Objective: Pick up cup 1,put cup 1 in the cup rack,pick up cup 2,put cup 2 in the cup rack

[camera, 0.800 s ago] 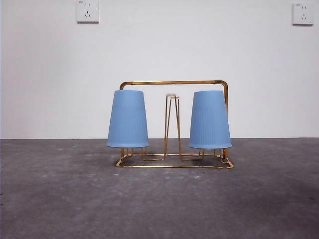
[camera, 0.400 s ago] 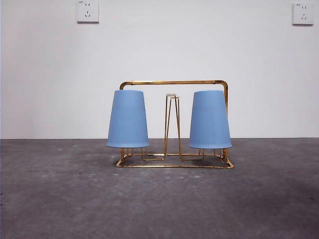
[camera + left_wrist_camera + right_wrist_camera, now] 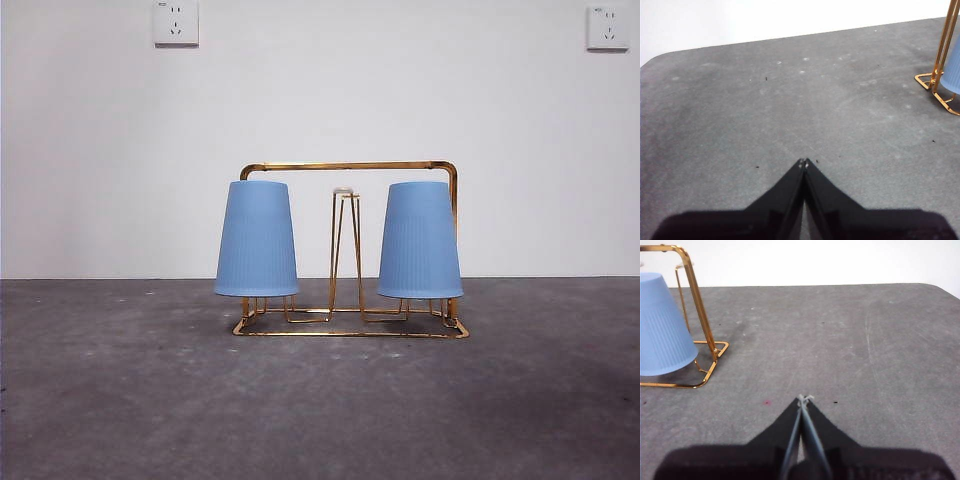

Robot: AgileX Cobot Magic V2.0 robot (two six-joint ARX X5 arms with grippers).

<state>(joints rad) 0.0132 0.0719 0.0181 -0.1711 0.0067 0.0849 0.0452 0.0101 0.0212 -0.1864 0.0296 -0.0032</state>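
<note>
Both blue ribbed cups already sit upside down on the gold wire cup rack [image 3: 350, 250]: one cup [image 3: 256, 240] on the prong at one end, the other cup [image 3: 420, 240] on the prong at the opposite end, with the bare central prong [image 3: 345, 250] standing between them. The rack rests on the grey bench [image 3: 320, 400], roughly mid-way across it in the front view.

Judging from this, both placing steps look finished and nothing of the task remains to be picked up. The next move, if any, calls only for the arms to keep clear of the rack so neither cup is knocked off its prong.

The left gripper [image 3: 804, 162] hangs over bare bench beside one end of the rack, jaws pressed together and empty. The right gripper [image 3: 803, 399] hangs beside the other end, jaws likewise closed on nothing.

No brand, label or writing is readable on the cups or rack. Two white wall sockets [image 3: 176, 22] are mounted high on the wall behind; no lettering shows on them.
</note>
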